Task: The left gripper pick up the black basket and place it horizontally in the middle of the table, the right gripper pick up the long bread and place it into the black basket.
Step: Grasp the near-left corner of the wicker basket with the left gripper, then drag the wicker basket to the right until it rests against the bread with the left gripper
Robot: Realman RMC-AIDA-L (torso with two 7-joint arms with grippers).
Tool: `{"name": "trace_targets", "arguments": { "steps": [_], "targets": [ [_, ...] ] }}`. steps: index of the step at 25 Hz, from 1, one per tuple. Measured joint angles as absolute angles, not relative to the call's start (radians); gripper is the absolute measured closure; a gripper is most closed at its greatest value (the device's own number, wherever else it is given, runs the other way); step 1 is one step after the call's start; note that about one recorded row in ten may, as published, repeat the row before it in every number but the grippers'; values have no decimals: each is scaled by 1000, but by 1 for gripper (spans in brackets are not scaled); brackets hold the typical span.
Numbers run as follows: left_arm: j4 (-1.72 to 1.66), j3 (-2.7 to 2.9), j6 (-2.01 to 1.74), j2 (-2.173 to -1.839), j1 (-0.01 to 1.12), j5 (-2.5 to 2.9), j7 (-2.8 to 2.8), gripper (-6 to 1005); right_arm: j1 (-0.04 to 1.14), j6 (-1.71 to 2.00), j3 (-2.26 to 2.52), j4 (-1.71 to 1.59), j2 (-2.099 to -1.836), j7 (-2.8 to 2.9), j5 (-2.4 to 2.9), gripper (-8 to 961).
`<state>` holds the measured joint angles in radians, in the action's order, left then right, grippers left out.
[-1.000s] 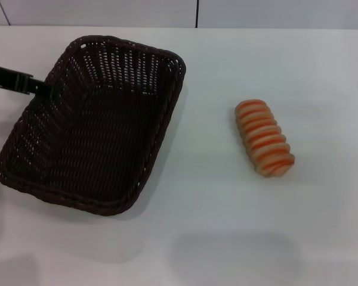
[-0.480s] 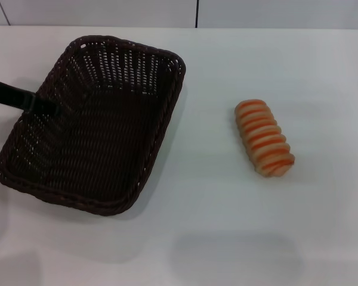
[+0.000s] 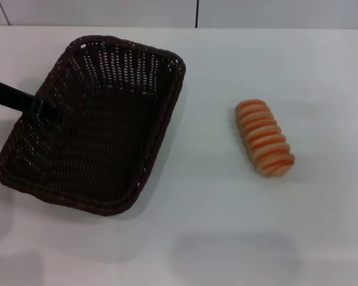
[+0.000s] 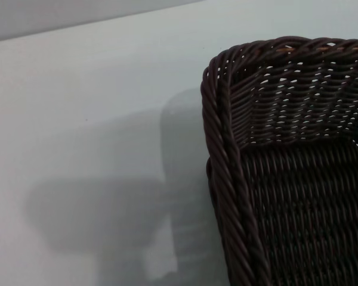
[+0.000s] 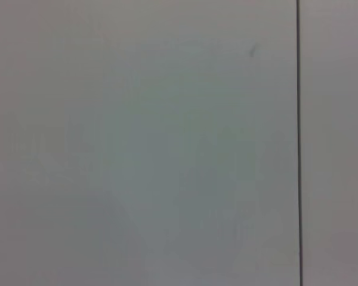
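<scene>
Left gripper: we see the left gripper (image 3: 40, 108) as a thin black bar coming in from nine o'clock in the head view, its tip at the left long rim of the black basket (image 3: 98, 128). We cannot tell whether it is clenched on the rim or released.
Black basket: it sits on the table (image 3: 215, 226) toward nine o'clock from the centre, skewed, with its long axis running from about one o'clock down to seven o'clock. Nothing lies inside it.
Basket up close: in the left wrist view we see one rounded corner of the black basket (image 4: 286, 173), its braided rim and openwork wall, with a soft shadow on the white table (image 4: 77, 119) beside it.
Long bread: the long bread (image 3: 264, 137) lies on the bare table toward three o'clock, well apart from the basket, tilted from eleven to five o'clock.
Right gripper: we do not see it in any view.
</scene>
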<state>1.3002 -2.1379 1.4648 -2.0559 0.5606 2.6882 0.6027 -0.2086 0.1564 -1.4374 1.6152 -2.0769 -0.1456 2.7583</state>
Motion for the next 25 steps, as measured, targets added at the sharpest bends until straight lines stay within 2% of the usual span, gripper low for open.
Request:
{"name": "trace_targets", "arguments": {
  "steps": [8,16,25],
  "targets": [
    [1305,-2110,1462,-2057,563,2698,604,603,-211,156,-1437,1616,-2077,-146,2758,274],
    [1305,-2111,1438,-2055,565,2699,625,784,-213,156,-1439,1620,-2077,-146,2758,274],
    [1296,-2156,1439,-2039,599,2680,744,794,-215,156,-1439,1626,-2077,-146,2758,273]
  ]
}}
